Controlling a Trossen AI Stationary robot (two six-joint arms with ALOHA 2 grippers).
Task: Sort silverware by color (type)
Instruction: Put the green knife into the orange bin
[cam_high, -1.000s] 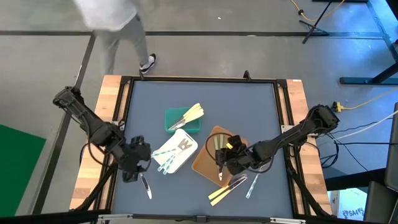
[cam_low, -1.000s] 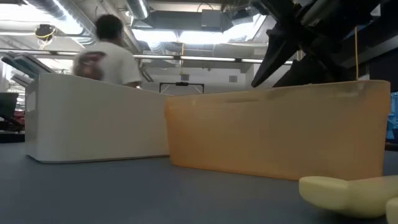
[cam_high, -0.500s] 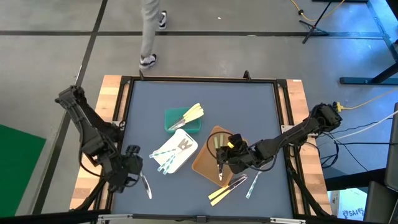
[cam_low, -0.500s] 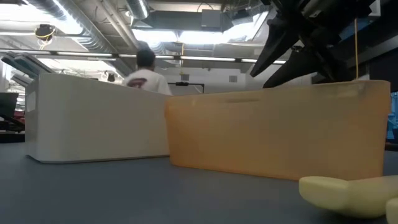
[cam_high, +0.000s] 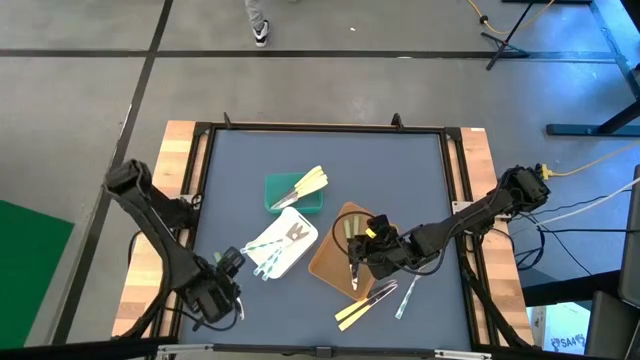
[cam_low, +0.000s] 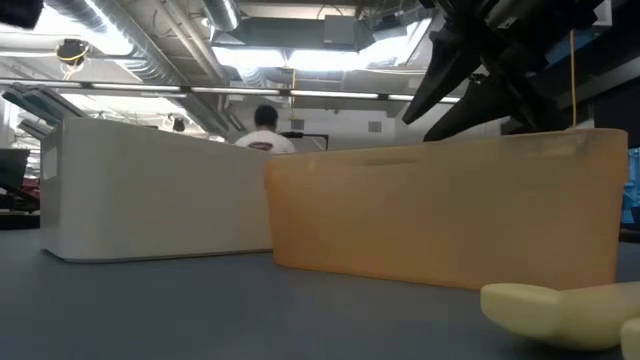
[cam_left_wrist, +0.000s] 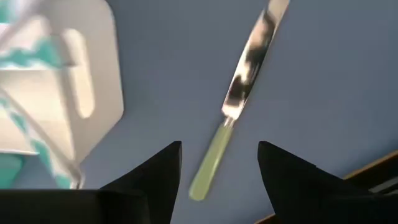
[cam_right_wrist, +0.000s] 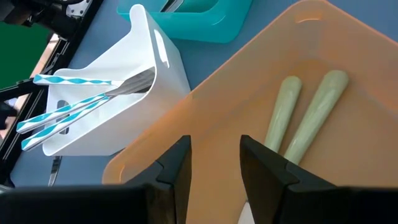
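From above, the left gripper (cam_high: 222, 298) sits near the table's (cam_high: 400, 170) front-left corner; a green-handled knife (cam_high: 236, 300) lies flat on the grey mat just beside it; the right gripper (cam_high: 357, 262) hangs over the brown tray (cam_high: 330, 262), with loose cream and blue-striped utensils (cam_high: 372, 300) on the mat in front of that tray; the green tray (cam_high: 282, 200) holds cream-yellow pieces, the white tray (cam_high: 296, 248) blue-striped ones.

At table height, the smooth matte walls of the white tray (cam_low: 150, 190) and the translucent brown tray (cam_low: 440, 215) stand side by side; a rounded cream handle (cam_low: 550, 310) lies in front; a person (cam_low: 265, 130) shows beyond.

In the left wrist view, the knife (cam_left_wrist: 239, 102), shiny blade and pale green handle, lies between and ahead of the parted fingers (cam_left_wrist: 152, 177), untouched; open mat surrounds it.

In the right wrist view, the fingers (cam_right_wrist: 264, 165) stand apart and empty above the brown tray (cam_right_wrist: 205, 134); two pale green handles (cam_right_wrist: 301, 121) rest inside; striped utensils (cam_right_wrist: 74, 102) lie in the white tray (cam_right_wrist: 158, 68).
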